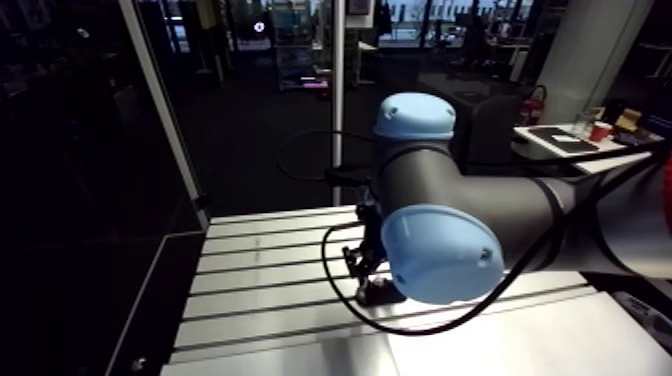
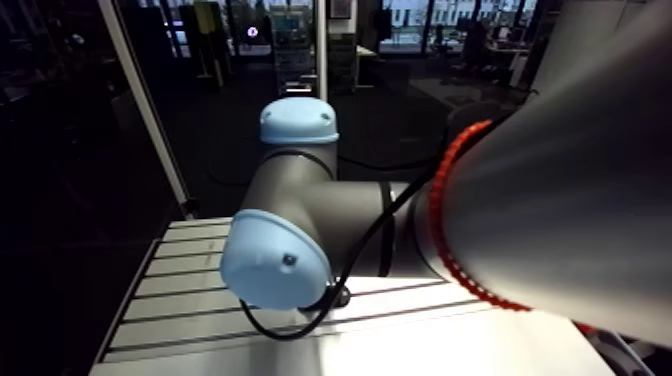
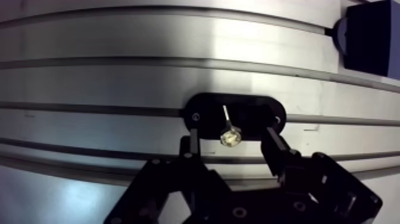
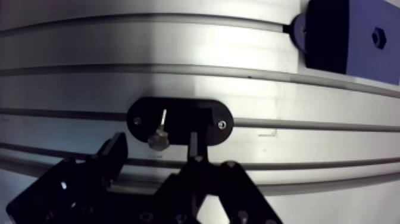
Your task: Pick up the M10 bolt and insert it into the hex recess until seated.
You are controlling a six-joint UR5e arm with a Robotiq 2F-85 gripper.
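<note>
Hovering with our gripper [image 3: 231,136] spread astride the bolt [image 3: 230,137], we judge grasping underway; next we close squarely.

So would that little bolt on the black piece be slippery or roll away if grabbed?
Probably stiff: the bolt looks like metal. Its shiny, slim shank may slip or twist in a pinch. Dropped, it could roll into a table slot.

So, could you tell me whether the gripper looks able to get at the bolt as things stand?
Probably yes. The gripper is open, with the bolt on the black oval holder showing between its fingers, and nothing else lies in that gap. How low the fingers sit I cannot tell.
</note>
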